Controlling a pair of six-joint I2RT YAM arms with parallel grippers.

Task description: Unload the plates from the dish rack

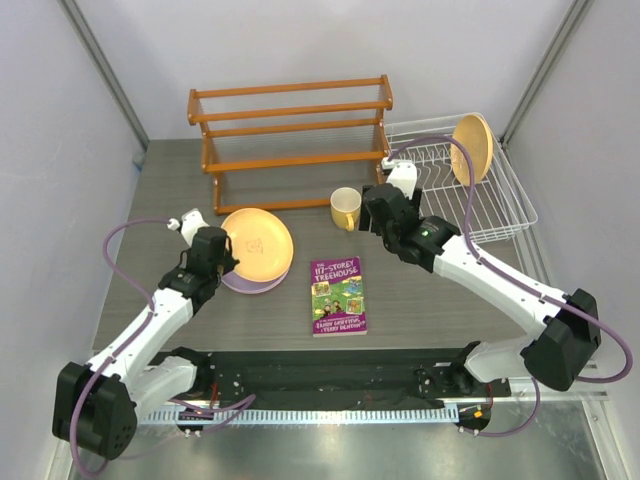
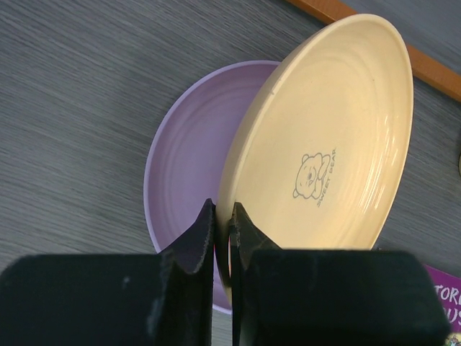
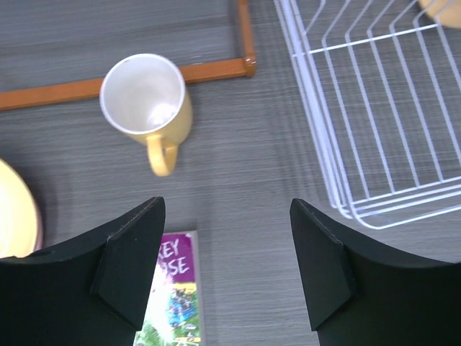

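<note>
Stacking the bear-print plate [image 2: 331,144] on the lilac plate [image 2: 184,158], well left of the dish rack [image 1: 497,205].
The left gripper [image 2: 222,209] pinches its rim narrowly, holding it tilted for stacking; the right gripper [image 3: 225,205] gapes empty beside the rack, where the orange-tan plate [image 1: 471,148] stands upright.

A wooden shelf [image 1: 290,135] stands at the far side of the grey table [image 1: 420,300]. A yellow mug [image 1: 346,208], white inside, sits upright just on the near side of the shelf's right end. Nearer still, a purple book [image 1: 338,295] lies flat, cover up, around mid-table.
</note>
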